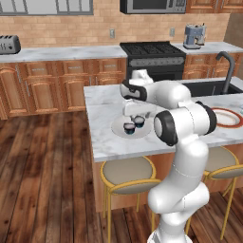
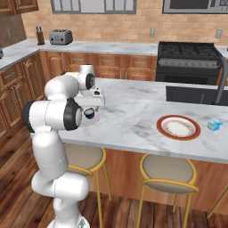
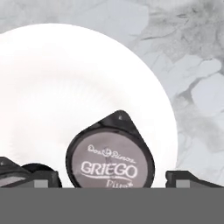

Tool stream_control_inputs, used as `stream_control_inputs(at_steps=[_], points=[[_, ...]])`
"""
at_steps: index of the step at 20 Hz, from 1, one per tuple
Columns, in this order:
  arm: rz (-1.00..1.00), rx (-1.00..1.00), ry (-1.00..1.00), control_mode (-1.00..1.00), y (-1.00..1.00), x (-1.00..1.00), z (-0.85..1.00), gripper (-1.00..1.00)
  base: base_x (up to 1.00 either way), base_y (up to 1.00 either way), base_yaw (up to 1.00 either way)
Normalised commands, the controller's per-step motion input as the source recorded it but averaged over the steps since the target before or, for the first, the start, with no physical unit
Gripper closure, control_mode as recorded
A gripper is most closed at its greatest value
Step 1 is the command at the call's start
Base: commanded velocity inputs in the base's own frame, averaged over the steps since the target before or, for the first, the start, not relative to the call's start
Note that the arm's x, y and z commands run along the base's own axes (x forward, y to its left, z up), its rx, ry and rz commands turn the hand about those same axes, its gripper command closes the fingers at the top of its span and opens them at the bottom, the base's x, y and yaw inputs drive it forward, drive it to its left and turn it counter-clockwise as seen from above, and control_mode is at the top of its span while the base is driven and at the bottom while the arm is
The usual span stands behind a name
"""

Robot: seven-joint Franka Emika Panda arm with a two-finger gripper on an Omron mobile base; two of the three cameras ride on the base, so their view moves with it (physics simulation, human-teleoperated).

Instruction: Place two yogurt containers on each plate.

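arm pose: the white arm rises from the base, elbows up and folds forward over the island counter (image 1: 102,133), with the hand pointing straight down above the pale plate (image 1: 118,129)

gripper (image 3: 111,177): it sits low over the plate, and in the hand view the two dark fingertips (image 3: 188,178) stand spread wide, one on each side of a dark navy yogurt cup (image 3: 110,158) with clear gaps, so it's not pinching anything

yogurt on the pale plate: two dark cups sit side by side on it in the left base view, one (image 1: 129,127) closer to the counter's front edge, the other (image 1: 139,121) just behind it, both right under the hand

label: the lid in the hand view reads "GRIEGO" in big letters, with a smaller script line above it that looks like "Dos Pinos"; the line under it is cut off, can't make it out

pale plate spot: near the front edge of the counter, toward its left end, plain and whitish

red-rimmed plate (image 2: 178,127): well apart from the pale one, further right along the same counter near the front edge, nothing on it that I can see

light blue yogurt (image 2: 215,125): a boxy little thing lying on the marble just beside the red-rimmed plate, off toward the right end of the counter, not on the plate

extra: in the right base view the arm's elbow blocks most of the pale plate
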Motion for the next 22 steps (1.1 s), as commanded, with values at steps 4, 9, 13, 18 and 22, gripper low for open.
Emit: stream_control_inputs(at_steps=[4, 9, 13, 18, 22], points=[[0.0, -0.01, -0.02, -1.0, 0.0, -0.16, 0.47, -1.0, 0.0, 0.0, 0.0], [0.0, 0.01, -0.13, -1.0, -0.11, -0.69, 0.68, -1.0, 0.0, 0.0, 0.0], [0.01, 0.04, -0.15, -1.0, -0.16, -1.0, 0.41, -1.0, 0.0, 0.0, 0.0], [0.03, 0.06, -0.13, -1.0, -0.18, -1.0, 0.02, -1.0, 0.0, 0.0, 0.0], [0.03, 0.06, -0.09, -1.0, -0.2, -1.0, 0.0, -1.0, 0.0, 0.0, 0.0]])
